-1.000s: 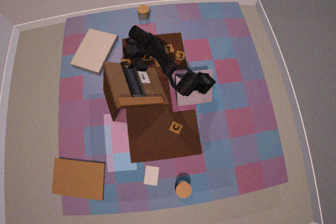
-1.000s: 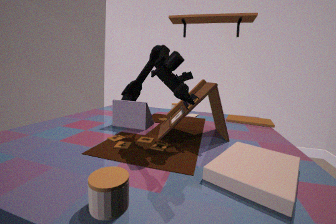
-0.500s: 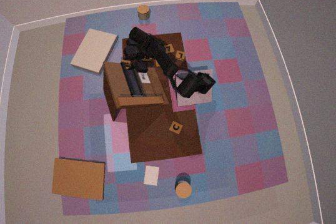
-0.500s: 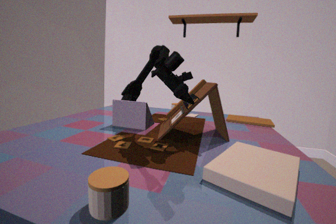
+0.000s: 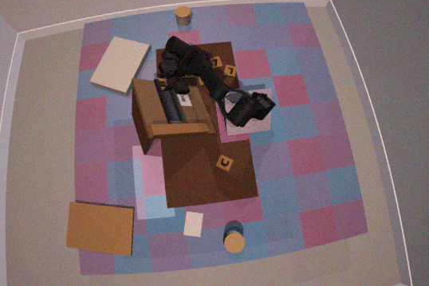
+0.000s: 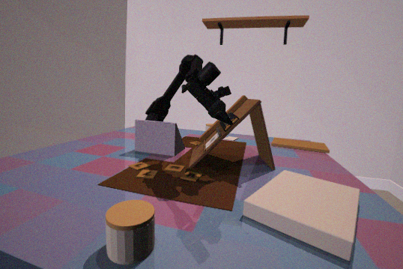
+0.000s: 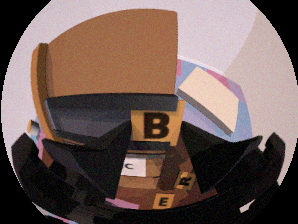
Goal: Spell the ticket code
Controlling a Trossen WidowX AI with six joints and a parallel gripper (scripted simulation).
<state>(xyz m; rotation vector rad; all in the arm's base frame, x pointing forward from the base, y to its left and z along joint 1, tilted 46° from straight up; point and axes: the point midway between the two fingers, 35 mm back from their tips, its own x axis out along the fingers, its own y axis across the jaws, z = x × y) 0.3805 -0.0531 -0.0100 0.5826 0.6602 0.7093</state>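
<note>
My gripper is shut on the B tile, upright in the wrist view. The tile is at the open right end of the dark rail, between its lips, its right edge sticking out slightly. The rail's visible part left of it shows no tile. The sloping board bears the white ticket; a C shows, the rest is hidden or unreadable. An R tile and an E tile lie below. A C tile lies apart.
Two more tiles, one beside another, lie on the brown mat. A cream block stands near the rail's open end. A wood-topped can stands beyond the mat.
</note>
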